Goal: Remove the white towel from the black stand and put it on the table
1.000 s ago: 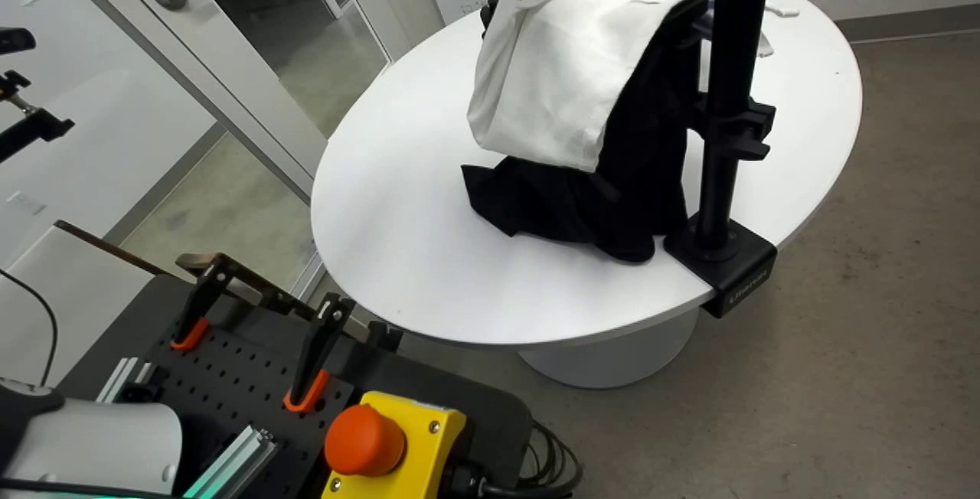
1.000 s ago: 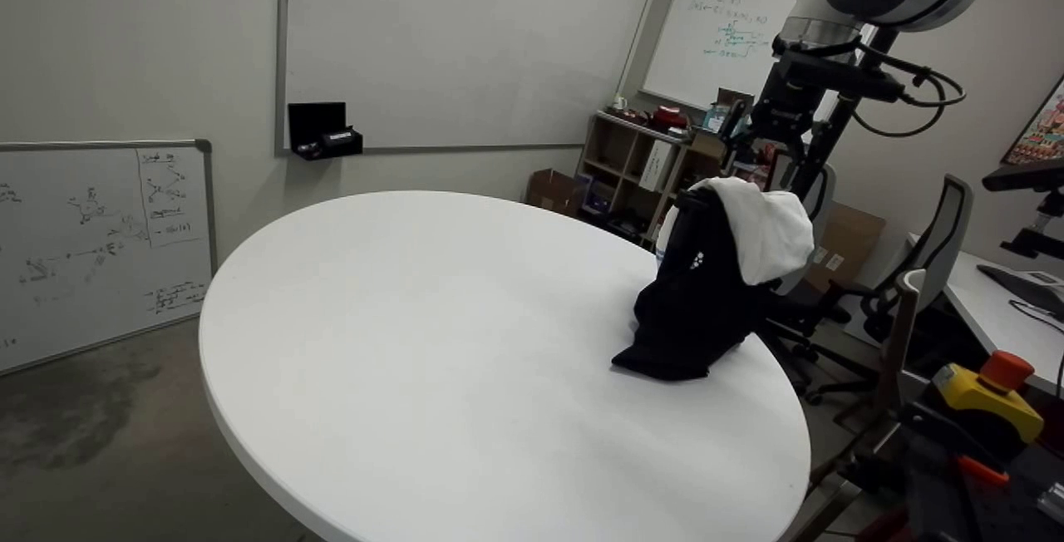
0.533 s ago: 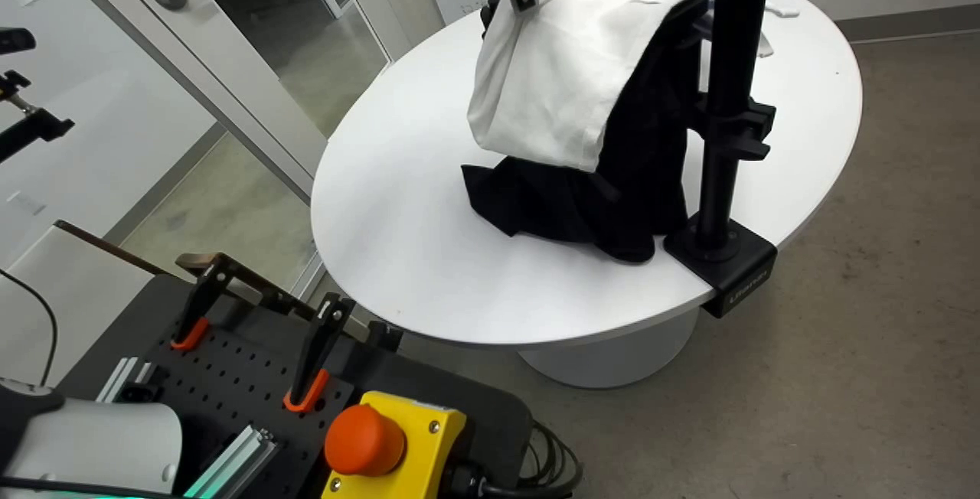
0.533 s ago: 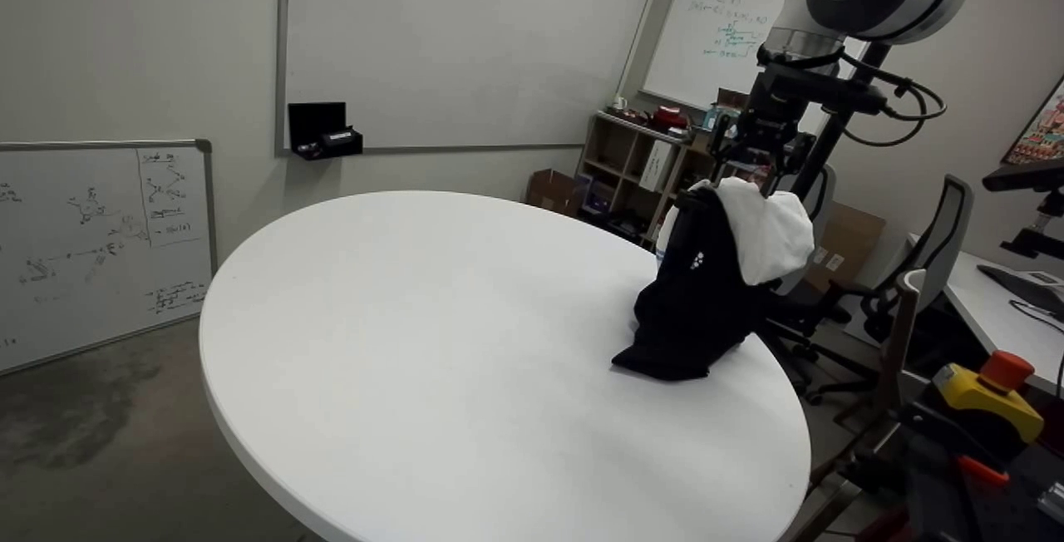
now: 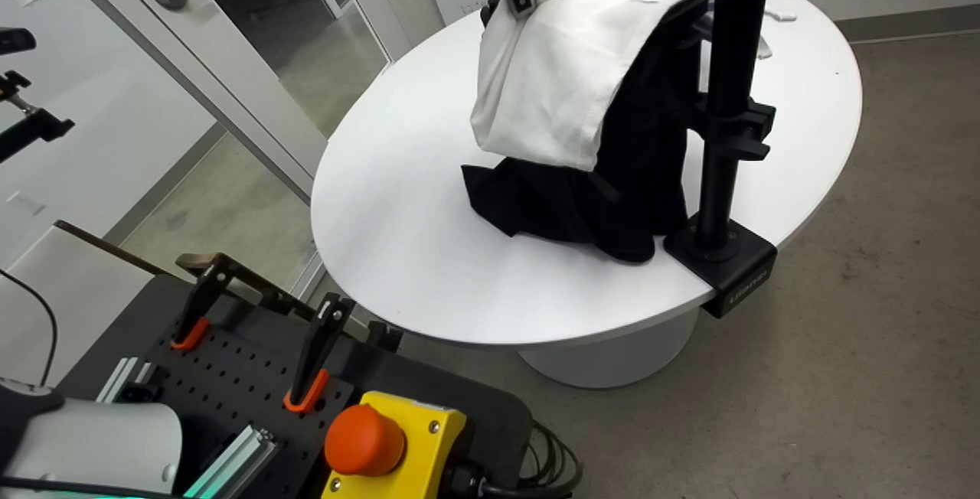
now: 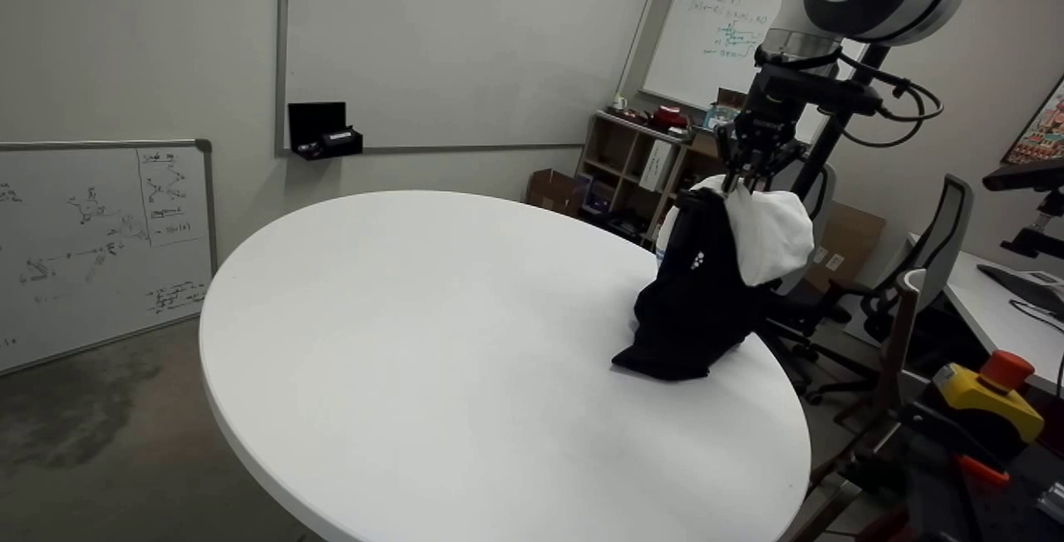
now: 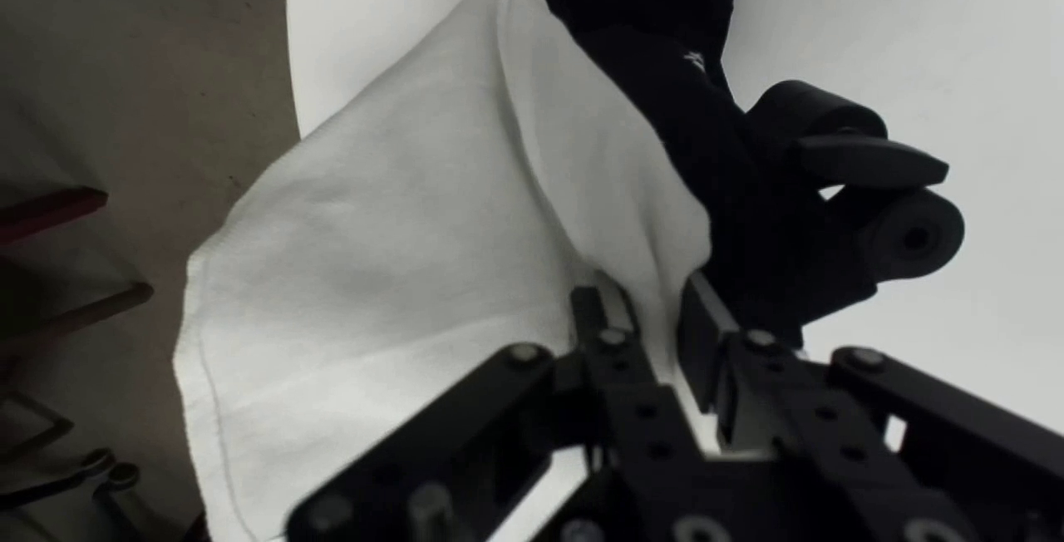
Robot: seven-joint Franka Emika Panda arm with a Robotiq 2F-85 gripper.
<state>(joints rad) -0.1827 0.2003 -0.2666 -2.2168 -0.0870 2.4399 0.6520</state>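
Note:
The white towel (image 5: 563, 82) drapes over the upper part of a black cloth (image 5: 647, 154) beside the black stand (image 5: 727, 93), whose base (image 5: 716, 254) is at the table's edge. My gripper (image 6: 742, 184) points down at the top of the towel (image 6: 775, 234). In the wrist view, a bunched fold of towel (image 7: 399, 209) fills the narrow gap of my gripper (image 7: 648, 301), its fingers drawn in on both sides. The rest of the towel hangs loose. A small blue mark shows near its top corner. The white table (image 6: 465, 342) lies below.
A black knob and clamp bracket (image 7: 873, 168) sits close to the fingers, by the black cloth. A yellow box with an orange button (image 5: 402, 438) and two clamps stand on a dark bench (image 5: 429, 376). Office chairs (image 6: 931, 243) are behind the table.
My gripper has come down to the top of the towel, and its fingers have drawn together with a fold between them. The towel's upper edge has shifted slightly and creased.

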